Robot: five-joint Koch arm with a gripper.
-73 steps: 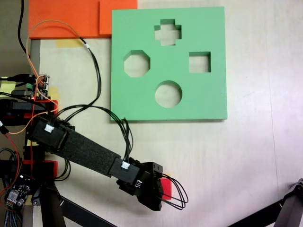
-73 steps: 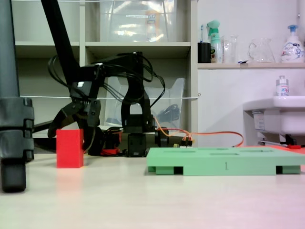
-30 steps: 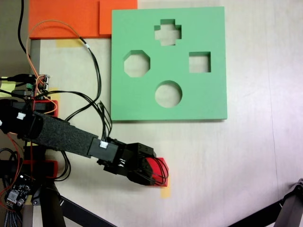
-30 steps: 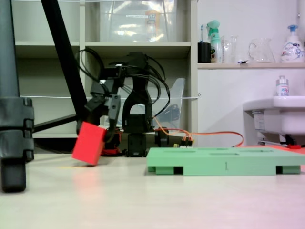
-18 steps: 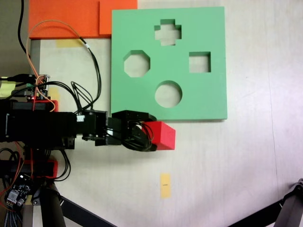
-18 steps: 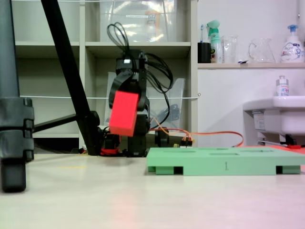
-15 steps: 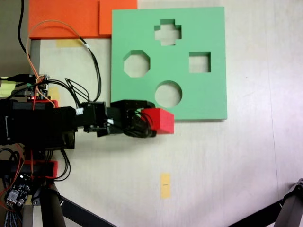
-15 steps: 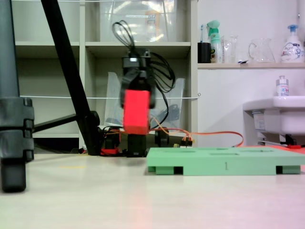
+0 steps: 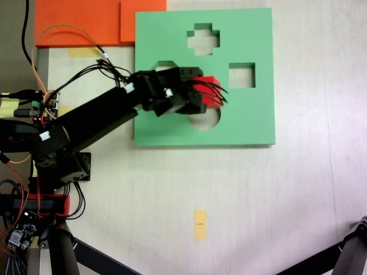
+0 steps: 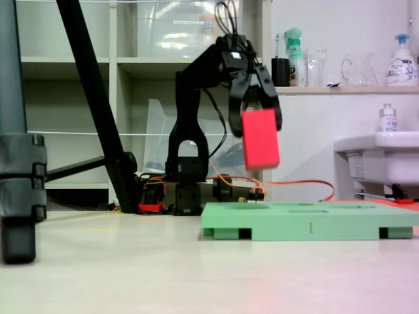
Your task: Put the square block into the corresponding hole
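Observation:
My gripper (image 9: 200, 94) (image 10: 256, 118) is shut on the red square block (image 9: 210, 91) (image 10: 260, 140) and holds it in the air, slightly tilted, well above the green foam board (image 9: 258, 123) (image 10: 308, 226). From above, the block hangs over the middle of the board, just above the round cutout (image 9: 211, 120) and left of the square hole (image 9: 242, 75). The arm covers most of the octagonal cutout (image 9: 163, 64). A cross-shaped cutout (image 9: 203, 39) lies at the board's far edge.
Orange foam slabs (image 9: 86, 23) lie at the top left beside the board. A yellow tape mark (image 9: 199, 224) sits on the table near the front. The arm's base and wiring (image 9: 34, 114) fill the left side. Tripod legs (image 9: 344, 258) cross the bottom corners.
The gripper has lifted the red block off the table by the tape mark, swung it toward the board and raised it higher. It now hangs over the board's middle.

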